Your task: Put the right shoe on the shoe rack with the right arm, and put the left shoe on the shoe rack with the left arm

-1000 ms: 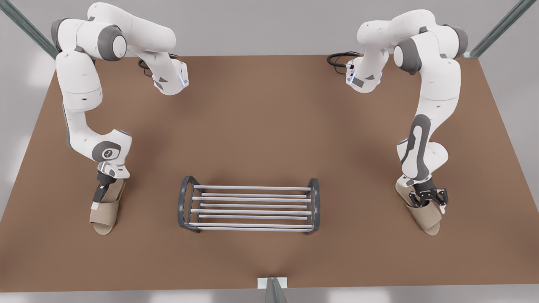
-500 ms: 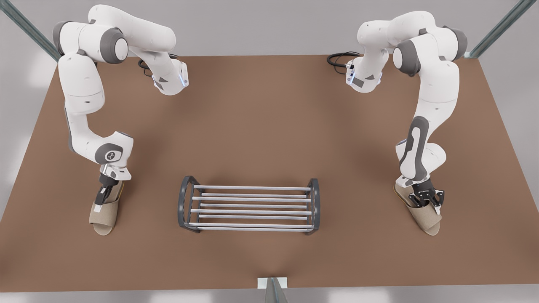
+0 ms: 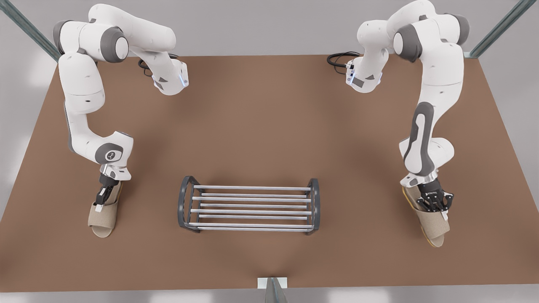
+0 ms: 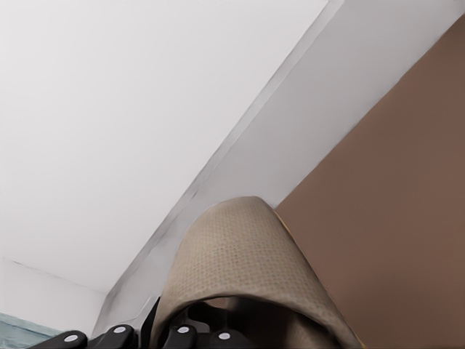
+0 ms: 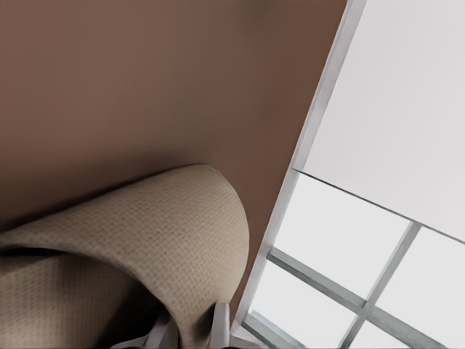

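Both pincers (image 3: 101,201) (image 3: 433,203) low, arms bent

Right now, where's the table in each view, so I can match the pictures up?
Front view: the table spans most of the picture, under the rack and both arms.
Left wrist view: the table lies beyond the shoe, ending at a straight edge.
Right wrist view: the table lies beyond the shoe, ending at a framed edge.
Shared landmark: the beige shoes, one seen close in each wrist view.
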